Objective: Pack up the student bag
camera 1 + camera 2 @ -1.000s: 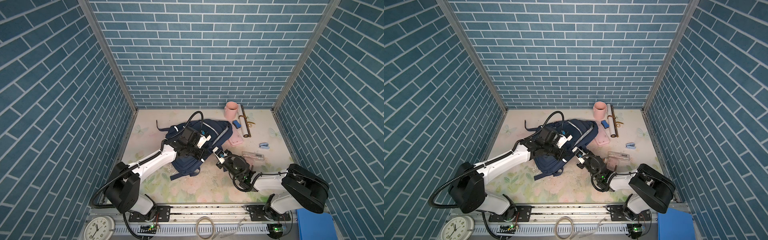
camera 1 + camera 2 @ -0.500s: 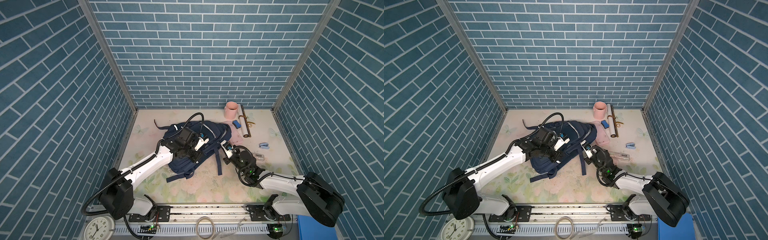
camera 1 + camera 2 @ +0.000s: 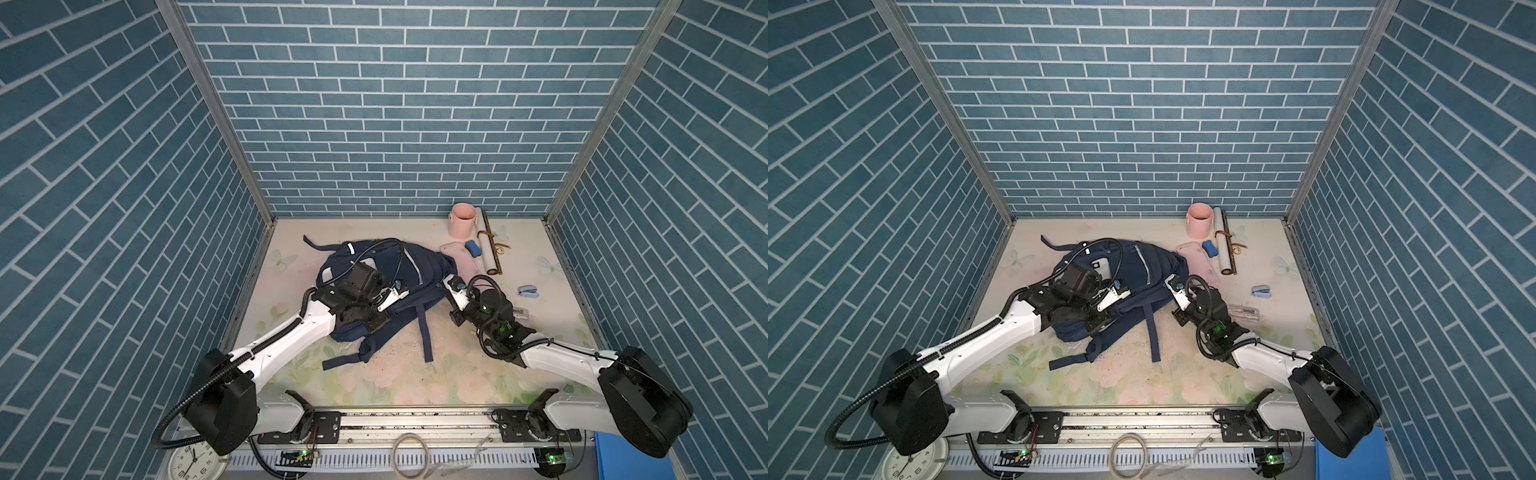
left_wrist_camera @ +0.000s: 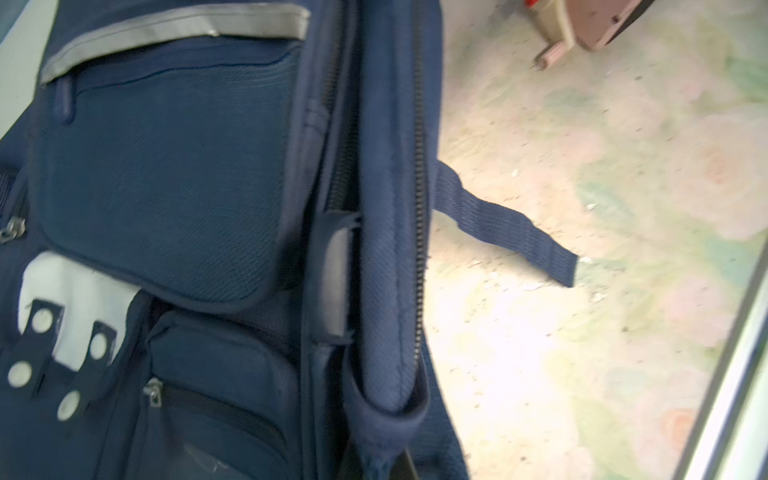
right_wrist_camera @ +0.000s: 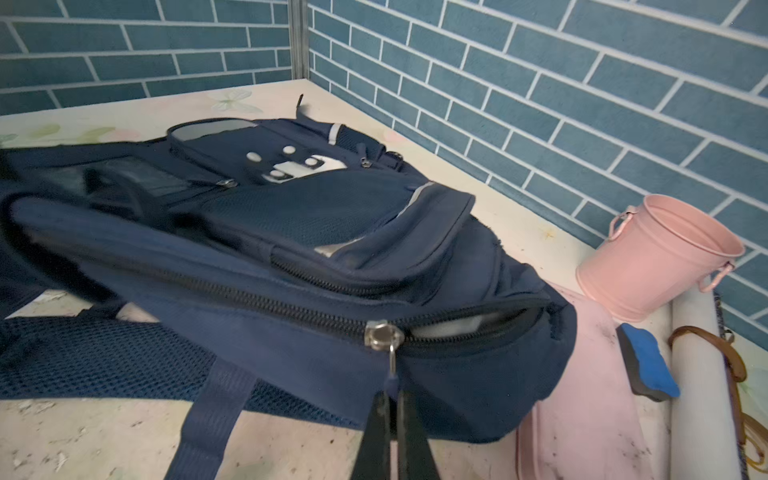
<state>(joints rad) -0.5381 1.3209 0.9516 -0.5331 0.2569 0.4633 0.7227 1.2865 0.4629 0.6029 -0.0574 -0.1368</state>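
Backpack (image 3: 428, 270) flat on table (image 3: 395, 374) centre, partly under left arm (image 3: 291, 336). Right gripper (image 5: 392, 399) clamped on zipper pull (image 5: 390, 357). Left gripper (image 4: 379, 461) pinches backpack edge; fingers mostly cut off by frame.

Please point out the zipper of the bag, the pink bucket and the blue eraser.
zipper (image 5: 380, 332), right wrist view, on its metal slider.
bucket (image 5: 648, 266), right wrist view, on its outer wall.
eraser (image 5: 646, 365), right wrist view, on its blue top.
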